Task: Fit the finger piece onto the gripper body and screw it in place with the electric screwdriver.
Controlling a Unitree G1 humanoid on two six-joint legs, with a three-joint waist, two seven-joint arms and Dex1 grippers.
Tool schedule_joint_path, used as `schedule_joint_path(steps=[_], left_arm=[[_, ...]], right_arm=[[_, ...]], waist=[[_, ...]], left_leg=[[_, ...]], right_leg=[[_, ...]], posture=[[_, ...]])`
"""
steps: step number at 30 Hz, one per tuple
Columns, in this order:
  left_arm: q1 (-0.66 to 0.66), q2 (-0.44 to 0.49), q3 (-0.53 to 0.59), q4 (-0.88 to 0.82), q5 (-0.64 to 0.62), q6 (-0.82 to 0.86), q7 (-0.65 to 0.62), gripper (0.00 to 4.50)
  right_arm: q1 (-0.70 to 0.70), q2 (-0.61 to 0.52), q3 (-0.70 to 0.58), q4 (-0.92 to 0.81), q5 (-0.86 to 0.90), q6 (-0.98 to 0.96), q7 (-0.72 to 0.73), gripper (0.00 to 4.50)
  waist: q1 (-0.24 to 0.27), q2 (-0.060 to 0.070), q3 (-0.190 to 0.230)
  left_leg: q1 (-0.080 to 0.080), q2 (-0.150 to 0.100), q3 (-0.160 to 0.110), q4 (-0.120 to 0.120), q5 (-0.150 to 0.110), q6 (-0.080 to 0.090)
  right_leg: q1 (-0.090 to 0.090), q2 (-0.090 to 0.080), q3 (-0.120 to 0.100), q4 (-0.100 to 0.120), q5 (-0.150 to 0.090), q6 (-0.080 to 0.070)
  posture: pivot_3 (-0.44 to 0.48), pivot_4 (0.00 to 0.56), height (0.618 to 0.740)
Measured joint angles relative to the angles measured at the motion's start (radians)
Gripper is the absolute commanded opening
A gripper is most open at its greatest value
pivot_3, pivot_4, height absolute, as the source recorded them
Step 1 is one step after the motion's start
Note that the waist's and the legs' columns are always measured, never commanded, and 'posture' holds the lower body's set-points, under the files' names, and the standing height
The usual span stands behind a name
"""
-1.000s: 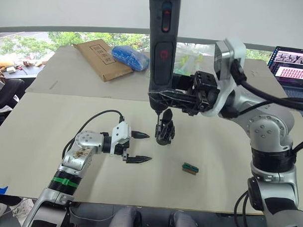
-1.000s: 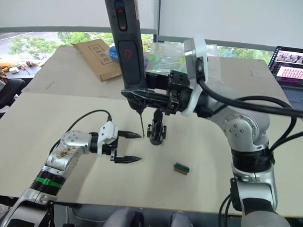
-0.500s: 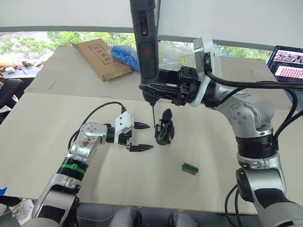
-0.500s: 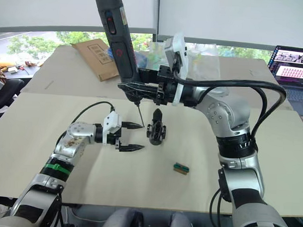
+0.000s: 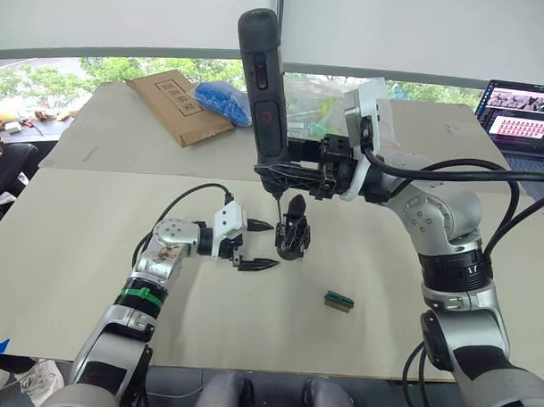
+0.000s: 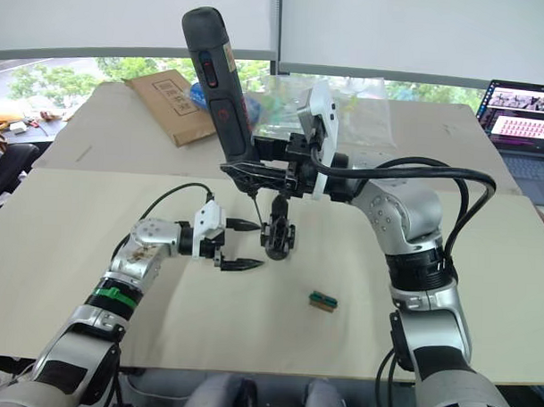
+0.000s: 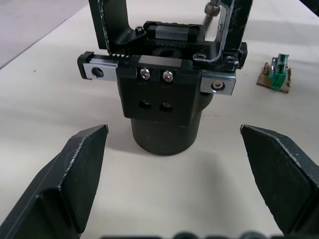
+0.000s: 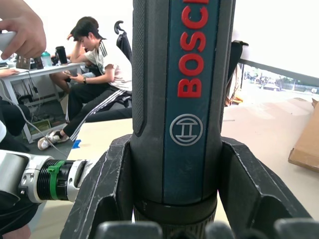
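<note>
- Near the middle of the pale table (image 5: pixel 65 250), the gripper body (image 5: pixel 294 237) stood upright on its rounded base, its pointed black finger aimed up and slightly away from me.
- Whether the finger piece was already seated on that body I could not tell; the pointed finger on top may have been it.
- My right gripper (image 5: pixel 295 173) was clamped around the lower barrel of the electric screwdriver (image 5: pixel 266 92), one finger (image 8: pixel 102 186) pressed against each side of the barrel.
- The screwdriver's long axis ran nearly vertical, leaning a little to my left at the top, with its thin metal bit pointing down just beside the upper part of the gripper body.
- My left gripper (image 5: pixel 254 245) rested low over the table just to the left of the body, spread wide and holding nothing, fingertips (image 7: pixel 79 164) aimed at the base without touching it.
- A small green-and-brown block (image 5: pixel 339 300) lay on the table to the right, apart from the body.
- I judged this to be the screwing step, at the stage of lining up the bit.
- The next move would call for my left gripper to close on the round base to steady it, and for the bit to be lowered straight into a screw head.
</note>
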State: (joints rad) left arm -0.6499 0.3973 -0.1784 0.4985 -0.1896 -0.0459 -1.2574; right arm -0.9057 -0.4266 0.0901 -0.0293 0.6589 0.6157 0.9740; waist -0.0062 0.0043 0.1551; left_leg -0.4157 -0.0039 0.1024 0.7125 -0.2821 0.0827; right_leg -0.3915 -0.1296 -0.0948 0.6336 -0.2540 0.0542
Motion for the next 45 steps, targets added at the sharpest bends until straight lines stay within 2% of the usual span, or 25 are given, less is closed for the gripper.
schedule_joint_path(steps=[45], left_arm=[[-0.002, -0.030, -0.001, 0.019, 0.031, -0.040, 0.021, 4.50]], right_arm=[[0.020, 0.005, 0.006, 0.003, -0.048, 0.005, 0.020, 1.95]], waist=[[-0.003, 0.000, 0.000]], left_leg=[[0.000, 0.000, 0.000, 0.000, 0.000, 0.000]], right_leg=[[0.000, 0.000, 0.000, 0.000, 0.000, 0.000]], posture=[[0.000, 0.150, 0.740]])
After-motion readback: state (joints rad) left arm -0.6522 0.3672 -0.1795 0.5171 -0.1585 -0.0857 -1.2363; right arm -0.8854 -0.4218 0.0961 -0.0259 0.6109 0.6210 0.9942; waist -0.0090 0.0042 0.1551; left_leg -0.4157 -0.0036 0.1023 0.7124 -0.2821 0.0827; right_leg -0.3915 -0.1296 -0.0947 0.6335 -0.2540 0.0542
